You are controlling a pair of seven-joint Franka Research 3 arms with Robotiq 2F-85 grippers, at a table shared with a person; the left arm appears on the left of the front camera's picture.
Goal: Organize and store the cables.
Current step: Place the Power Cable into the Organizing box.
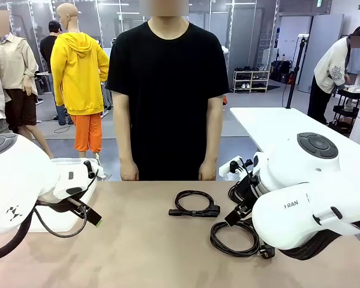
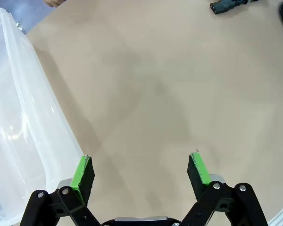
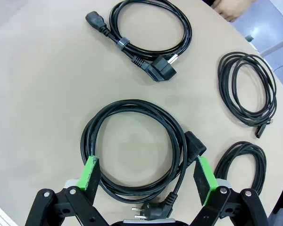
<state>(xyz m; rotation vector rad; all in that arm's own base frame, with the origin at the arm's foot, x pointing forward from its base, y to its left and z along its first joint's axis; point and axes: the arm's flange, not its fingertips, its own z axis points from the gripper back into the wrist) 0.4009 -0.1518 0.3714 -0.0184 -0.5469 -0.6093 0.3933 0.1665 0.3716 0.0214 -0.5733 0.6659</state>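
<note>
Table (image 1: pixel 138 246): tan top, rounded edge, shared with a person (image 1: pixel 168 90) in a black T-shirt who stands at the far side, arms down.

Cables, four black tied coils, all lying flat on the table, right of its middle:
- large coil (image 3: pixel 132 150): thick cord with a round two-pin plug and a block connector. It lies directly under the right gripper.
- plugged coil (image 3: pixel 151 33): thick cord bound with a strap, a chunky plug at each end. It lies nearer the person, apart from the large coil.
- thin coil (image 3: pixel 247 87): slim cord with a small plug, near the table edge.
- second thin coil (image 3: pixel 240 167): slim cord, just beside the large coil's block connector.

Right gripper (image 3: pixel 148 172): jaws spread wide, held well above the large coil. The green pads do not touch it.

Left gripper (image 2: pixel 141 165): jaws spread wide over bare table, nothing between them.

Clear plastic bin (image 2: pixel 19 117): just beside one finger of the left gripper.

Writing: the letters "RAN" read on the right arm's white casing (image 1: pixel 291 205).
</note>
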